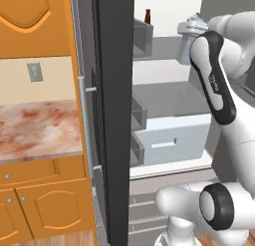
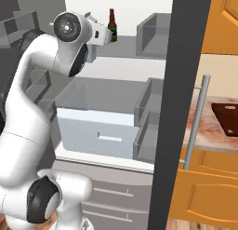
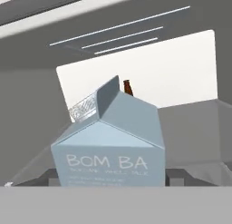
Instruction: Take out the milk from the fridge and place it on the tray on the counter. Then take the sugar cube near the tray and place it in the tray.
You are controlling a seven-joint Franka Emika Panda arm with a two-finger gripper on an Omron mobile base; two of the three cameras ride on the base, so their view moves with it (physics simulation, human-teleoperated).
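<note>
On my hand view the milk [image 3: 111, 146] is pale blue-grey with white lettering across its front. Behind its ridge I see a dark brown bottle [image 3: 128, 87] against the fridge's white back wall. In the left base view the fridge [image 1: 114, 115] door edge is dark grey, its drawer [image 1: 172, 140] pale blue-grey. At far left the counter [image 1: 37, 130] is reddish-pink and white marbled, over orange cabinets [image 1: 45, 205]. At the right edge of the right base view, the tray [image 2: 227, 117] is dark brown.
</note>
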